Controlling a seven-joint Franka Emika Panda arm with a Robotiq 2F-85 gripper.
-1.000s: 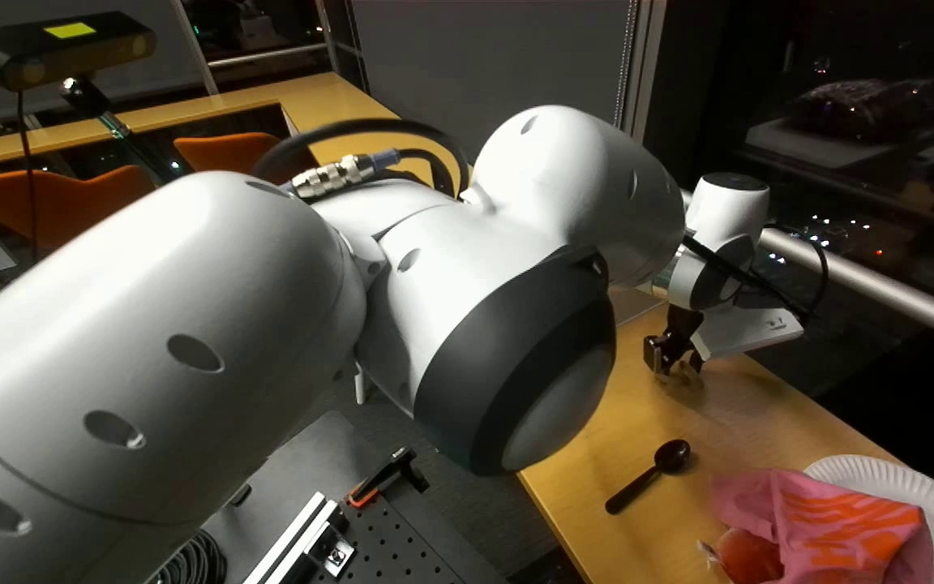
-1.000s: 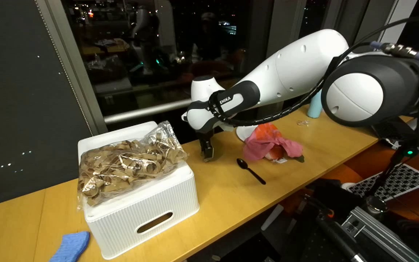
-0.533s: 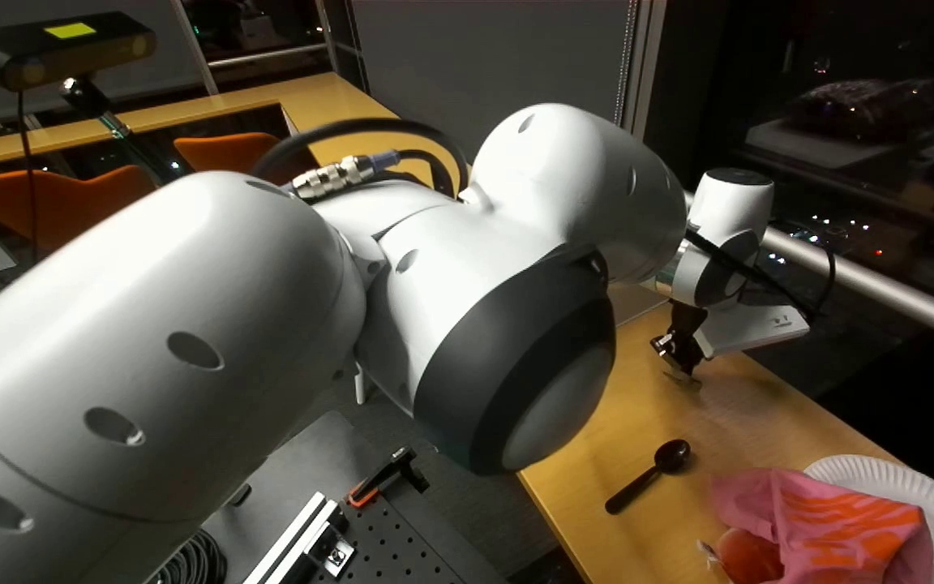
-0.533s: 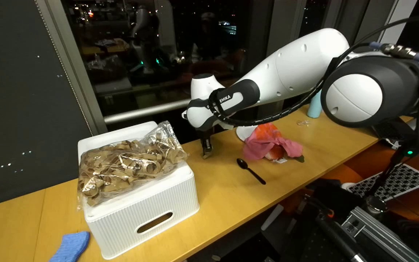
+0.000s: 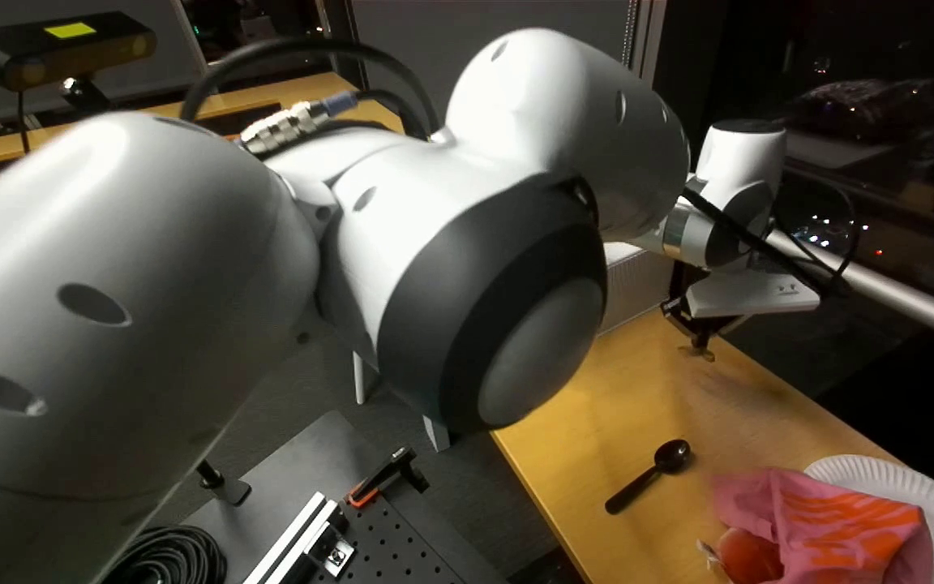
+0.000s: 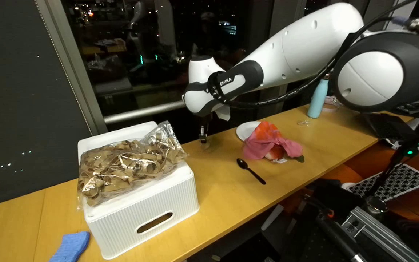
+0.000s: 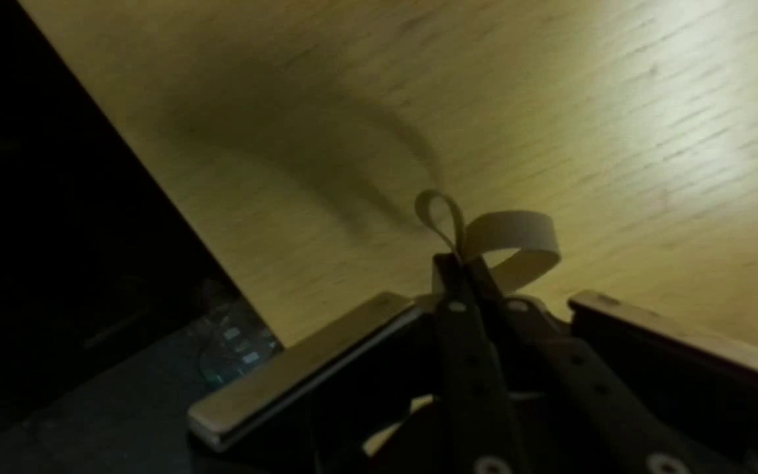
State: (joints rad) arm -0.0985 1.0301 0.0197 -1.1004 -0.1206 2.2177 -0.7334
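Left to right on the table [image 6: 224, 191]: blue item [image 6: 70, 244] lay just left of the box [image 6: 144, 214], partly out of view. Box was white and ribbed; clear bag [image 6: 168, 141] of brown curls [image 6: 129, 169] sat on top of it. Next the gripper [image 7: 462, 263], pointing down just right of box and bag, near the table edge on the window [image 6: 151, 72] side. It was clenched on a brown strip [image 7: 509, 229], tips nearly together. Wrist view had the strip pinched mid-length, small narrow loop on the left, wider loop on the right, both poking out past the tips. Soft shadow [image 7: 300, 145] fell on the table to the left there. In both exterior views the strip was only a speck of tan under the gripper. Plate [image 6: 245, 130], white, sat right of the gripper, partly hidden by the cloth [image 6: 262, 146]. Spoon [image 6: 252, 172], black, lay in front of the plate, bowl end toward the gripper. Cloth was pink and orange, bunched over a red thing [image 6: 275, 152] that showed only in part. Bottle [image 6: 318, 98], light blue, stood upright farther right, well apart from the gripper. Arm [image 6: 315, 42] extended from the right, over the table
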